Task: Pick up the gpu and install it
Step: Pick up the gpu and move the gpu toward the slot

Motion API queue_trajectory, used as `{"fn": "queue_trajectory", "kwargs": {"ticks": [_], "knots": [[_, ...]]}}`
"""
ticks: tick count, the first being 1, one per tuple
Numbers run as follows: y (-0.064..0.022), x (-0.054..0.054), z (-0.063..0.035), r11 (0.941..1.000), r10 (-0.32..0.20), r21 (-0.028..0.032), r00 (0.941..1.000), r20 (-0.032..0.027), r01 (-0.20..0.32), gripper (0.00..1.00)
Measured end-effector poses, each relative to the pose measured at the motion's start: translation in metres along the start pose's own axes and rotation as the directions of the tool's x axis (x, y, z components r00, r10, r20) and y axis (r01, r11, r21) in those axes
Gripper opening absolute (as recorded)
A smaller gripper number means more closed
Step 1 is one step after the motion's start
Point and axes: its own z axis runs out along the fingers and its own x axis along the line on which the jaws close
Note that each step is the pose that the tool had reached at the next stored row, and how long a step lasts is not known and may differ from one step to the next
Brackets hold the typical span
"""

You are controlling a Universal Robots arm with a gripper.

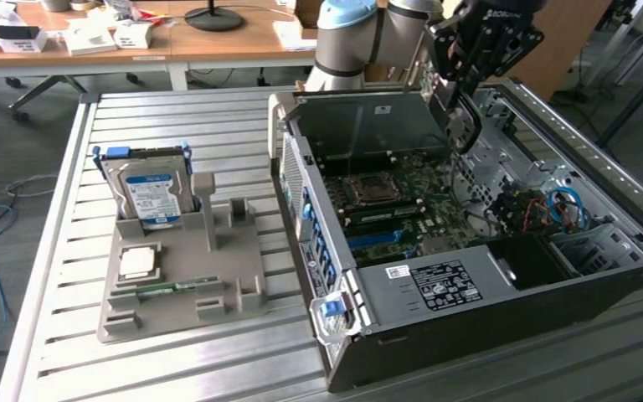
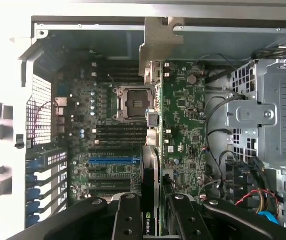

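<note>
While gpu (image 2: 151,172) sits between jaws, edge-on

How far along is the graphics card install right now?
Done: the graphics card is picked up, away from the gray tray holding the hard drive. In hand: the jaws clamp it edge-on above the motherboard inside the open computer case. Left: it does not look seated in a slot yet.

NVIDIA on the edge of the gpu (image 2: 151,175); print on the hard drive (image 1: 151,194) label and power supply (image 1: 444,285) sticker unreadable.
</note>
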Motion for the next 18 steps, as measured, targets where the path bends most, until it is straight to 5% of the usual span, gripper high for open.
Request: {"fn": "queue_trajectory", "kwargs": {"ticks": [18], "knots": [[-0.0033, 0.001, 0.0301, 1.0, 0.0, -0.0002, 1.0, 0.0001, 0.0, 0.26]]}}
